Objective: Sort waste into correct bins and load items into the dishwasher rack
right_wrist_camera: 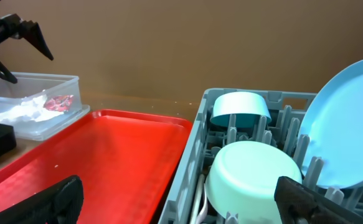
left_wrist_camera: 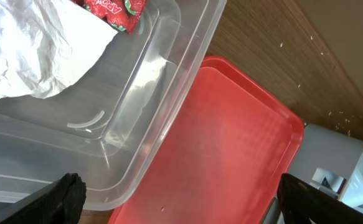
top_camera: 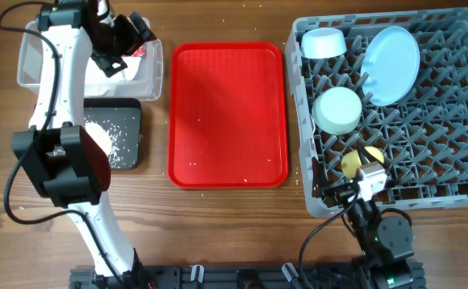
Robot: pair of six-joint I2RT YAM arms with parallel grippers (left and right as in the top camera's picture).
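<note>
My left gripper (top_camera: 125,36) is open and empty above the clear tub (top_camera: 33,60). The tub holds the crumpled white napkin (left_wrist_camera: 32,50) and the red wrapper (left_wrist_camera: 113,9). In the left wrist view the open fingers (left_wrist_camera: 181,205) span the tub's corner (left_wrist_camera: 156,93). The black tray-bin (top_camera: 129,112) holds crumbly scraps (top_camera: 105,140). The dishwasher rack (top_camera: 458,185) holds the blue plate (top_camera: 390,64), green bowl (top_camera: 337,110), small light bowl (top_camera: 324,42) and yellow cup (top_camera: 360,159). My right gripper (top_camera: 342,183) is open and empty at the rack's front left, near the green bowl (right_wrist_camera: 256,177).
The flat red tray (top_camera: 227,112) lies between the bins and the rack, with a few crumbs on it. A white utensil handle (right_wrist_camera: 201,205) shows in the rack beside the green bowl. Small crumbs dot the wooden table.
</note>
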